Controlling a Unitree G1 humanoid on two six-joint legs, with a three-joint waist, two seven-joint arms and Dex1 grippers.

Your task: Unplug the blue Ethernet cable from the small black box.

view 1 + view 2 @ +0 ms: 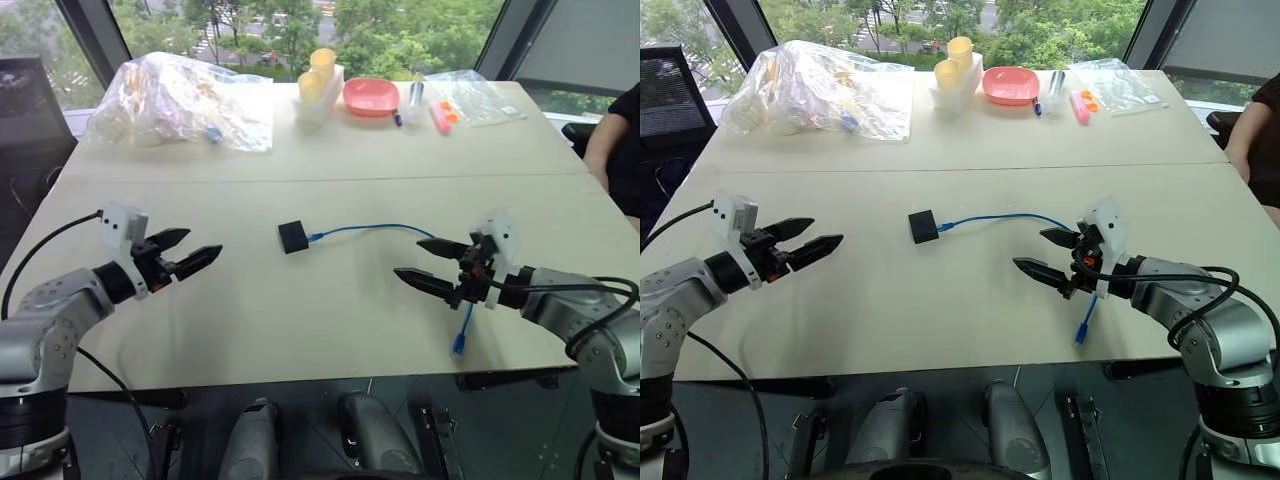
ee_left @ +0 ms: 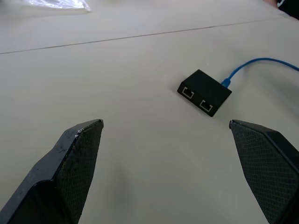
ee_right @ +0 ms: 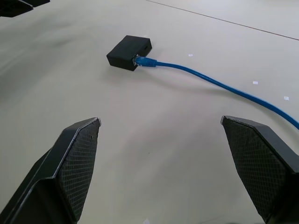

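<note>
The small black box [image 1: 293, 236] lies flat on the beige table's middle [image 1: 300, 320]. The blue Ethernet cable [image 1: 370, 229] is plugged into the box's right side, arcs to the right, passes behind my right gripper and ends in a loose plug [image 1: 460, 343] near the front edge. In the right wrist view the plug [image 3: 144, 61] sits in the box [image 3: 128, 52]. The left wrist view shows two empty ports on the box [image 2: 204, 91]. My left gripper [image 1: 192, 252] hovers open, left of the box. My right gripper [image 1: 432, 264] hovers open, right of it, with nothing between the fingers.
At the table's far side lie a clear plastic bag [image 1: 180, 100], yellow cups in a white holder [image 1: 320, 80], a pink bowl [image 1: 371, 96] and small items by another clear bag [image 1: 470, 98]. A person's arm [image 1: 612, 150] shows at the right edge. A seam [image 1: 300, 181] crosses the table.
</note>
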